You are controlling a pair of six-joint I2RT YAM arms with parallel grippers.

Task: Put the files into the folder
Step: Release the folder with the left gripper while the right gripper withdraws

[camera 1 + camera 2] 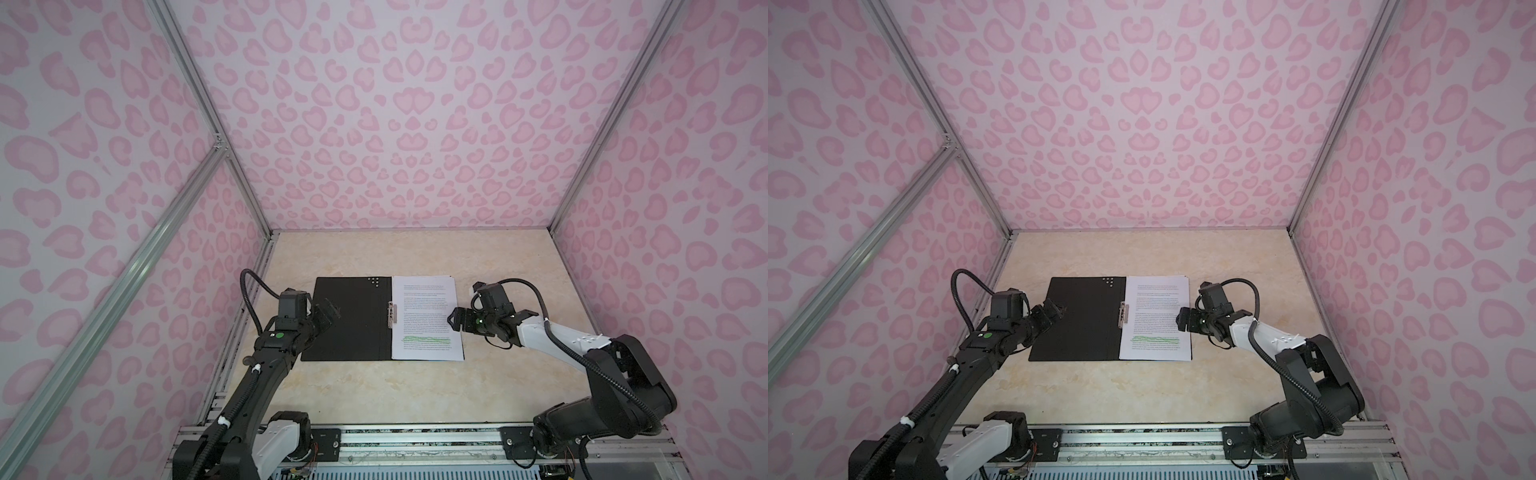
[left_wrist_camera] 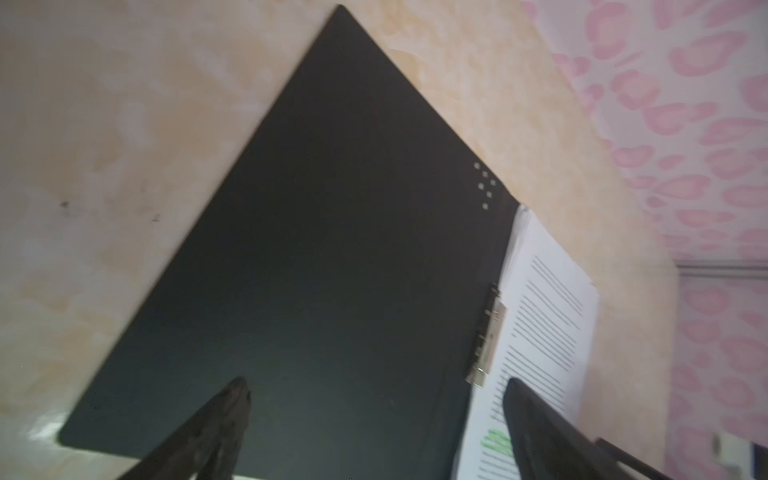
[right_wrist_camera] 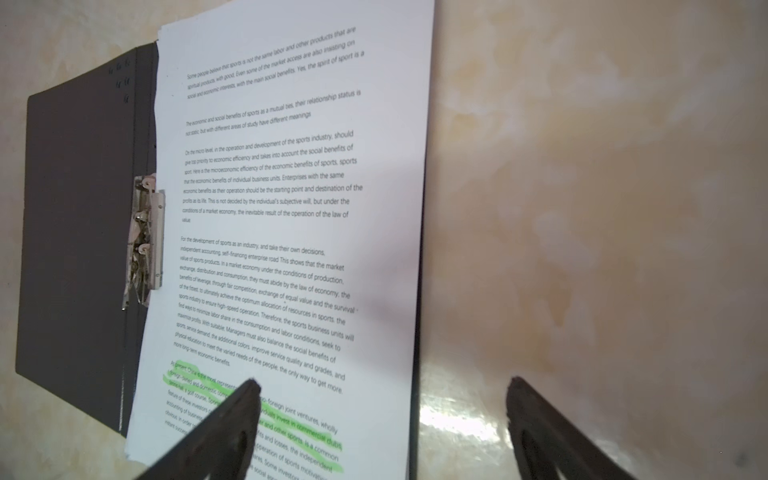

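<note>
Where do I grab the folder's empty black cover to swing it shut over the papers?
Take the folder's free outer edge, opposite the metal clip, coming in low from the left with the open left gripper. The cover lies flat on the table and hinges at the spine, so that edge probably lifts easiest; one finger would have to slip underneath.

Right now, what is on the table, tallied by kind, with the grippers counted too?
folder, lying open: 1
stack of printed sheets, on the folder's right half: 1 (the number of sheets cannot be told)
metal clip: 1
grippers: 2, the left gripper and the right gripper, both open and empty
Total: 5
</note>
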